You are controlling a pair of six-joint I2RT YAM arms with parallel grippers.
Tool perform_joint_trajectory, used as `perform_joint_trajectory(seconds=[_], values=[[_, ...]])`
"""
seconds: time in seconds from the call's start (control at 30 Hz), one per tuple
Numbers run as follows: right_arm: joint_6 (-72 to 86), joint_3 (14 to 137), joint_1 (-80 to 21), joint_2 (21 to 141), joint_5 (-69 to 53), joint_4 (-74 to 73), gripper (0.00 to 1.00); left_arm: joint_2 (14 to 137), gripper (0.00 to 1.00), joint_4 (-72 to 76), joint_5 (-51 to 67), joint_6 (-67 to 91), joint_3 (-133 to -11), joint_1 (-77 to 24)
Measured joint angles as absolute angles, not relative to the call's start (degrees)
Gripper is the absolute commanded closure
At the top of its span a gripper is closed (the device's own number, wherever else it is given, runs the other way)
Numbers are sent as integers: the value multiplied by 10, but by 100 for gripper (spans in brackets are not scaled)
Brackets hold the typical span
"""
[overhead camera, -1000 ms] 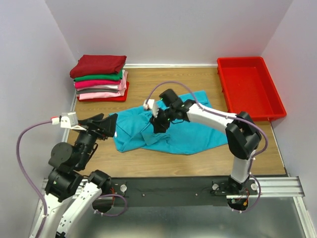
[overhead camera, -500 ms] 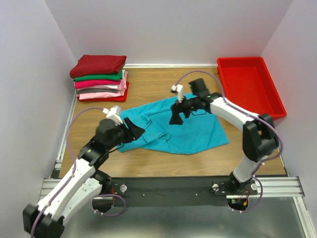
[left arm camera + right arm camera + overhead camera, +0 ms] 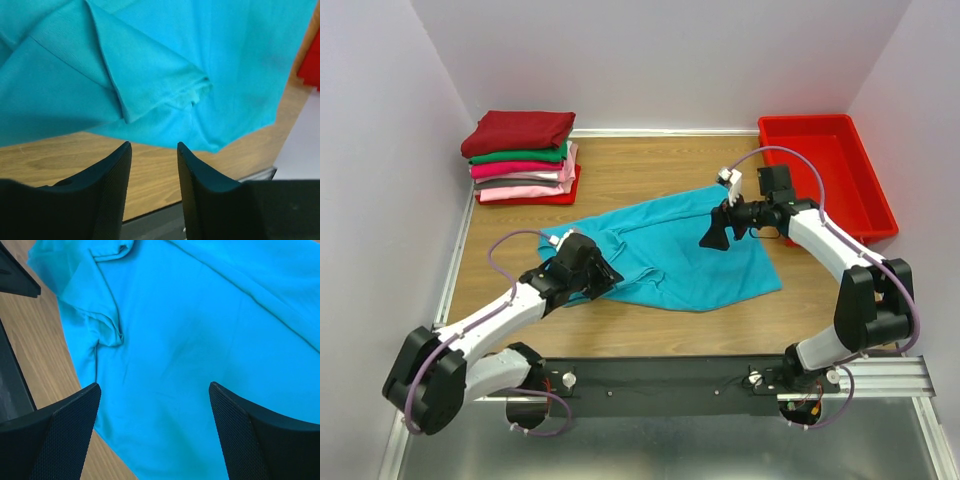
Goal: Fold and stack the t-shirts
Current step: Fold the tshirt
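A teal t-shirt (image 3: 670,250) lies spread and wrinkled on the wooden table, one sleeve folded over near its front edge (image 3: 165,95). My left gripper (image 3: 603,283) is low at the shirt's near-left edge. In the left wrist view the gripper (image 3: 153,147) is open and empty over bare wood just short of the teal cloth (image 3: 200,50). My right gripper (image 3: 712,238) hovers over the shirt's right part. In the right wrist view it (image 3: 155,387) is wide open and empty above the cloth (image 3: 190,330). A stack of folded t-shirts (image 3: 520,158), dark red on top, sits at the back left.
A red plastic bin (image 3: 825,175) stands at the back right, close behind my right arm. White walls close in the table on three sides. The black mounting rail (image 3: 670,380) runs along the near edge.
My left arm has reached down and right to the shirt's near-left edge. My right gripper has moved right, from the shirt's middle to its right part. The shirt lies as before.
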State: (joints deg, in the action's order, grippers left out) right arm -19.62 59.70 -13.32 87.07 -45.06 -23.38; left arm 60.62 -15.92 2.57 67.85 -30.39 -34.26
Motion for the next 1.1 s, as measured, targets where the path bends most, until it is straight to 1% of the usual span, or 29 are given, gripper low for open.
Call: perform_joint_trajectory(seconds=[0.3,0.73,0.8,0.87,0.9,0.97,1.0,1.1], values=[[-196,595,-112,870,-477,-234,6,687,52,-141,-11,717,-323,-343],[-196,595,-100,870,-493,-234,7,731,52,-120,-21,718,-330,-343],[-196,595,-98,870,-495,-234,7,739,56,-116,-21,718,-330,-343],[-196,595,-96,870,-496,-234,7,744,62,-114,-21,718,-330,-343],[-196,595,-95,870,-498,-234,7,745,69,-112,-21,717,-330,-343],[-196,594,-94,870,-501,-234,7,745,76,-110,-21,716,-330,-343],[-196,593,-93,870,-503,-234,7,745,83,-107,-21,714,-330,-343],[-196,592,-93,870,-506,-234,7,745,93,-104,-21,710,-330,-343]])
